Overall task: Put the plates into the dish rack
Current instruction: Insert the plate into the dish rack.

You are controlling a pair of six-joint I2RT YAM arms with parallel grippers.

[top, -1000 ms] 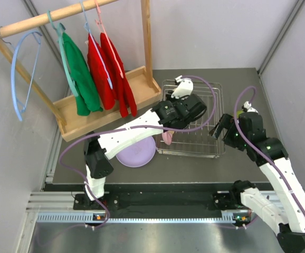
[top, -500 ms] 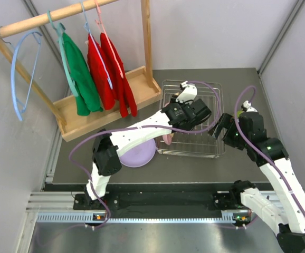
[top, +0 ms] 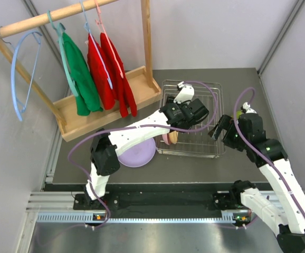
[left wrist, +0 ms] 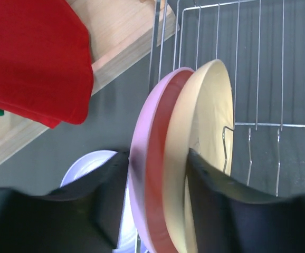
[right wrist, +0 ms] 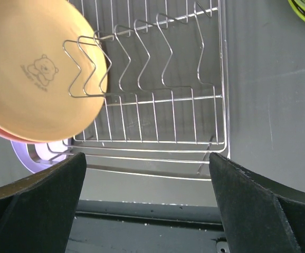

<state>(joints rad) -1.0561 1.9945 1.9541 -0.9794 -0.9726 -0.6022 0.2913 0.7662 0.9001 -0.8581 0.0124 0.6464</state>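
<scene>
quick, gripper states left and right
left gripper: jaws either side of the plates standing in the dish rack; whether it grips them cannot be told
right gripper: open, holding nothing

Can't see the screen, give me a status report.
Left gripper astride pink plate and tan plate, both standing in dish rack; grip unclear. Right gripper open, empty. Nothing in the way.

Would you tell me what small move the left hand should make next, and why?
I would probably open the left hand fully and draw it back. Its fingers straddle the pink plate and orange-tan plate, which already stand on edge at the dish rack's end, so they seem placed; the lavender plate lies beside the rack, unloaded.
</scene>
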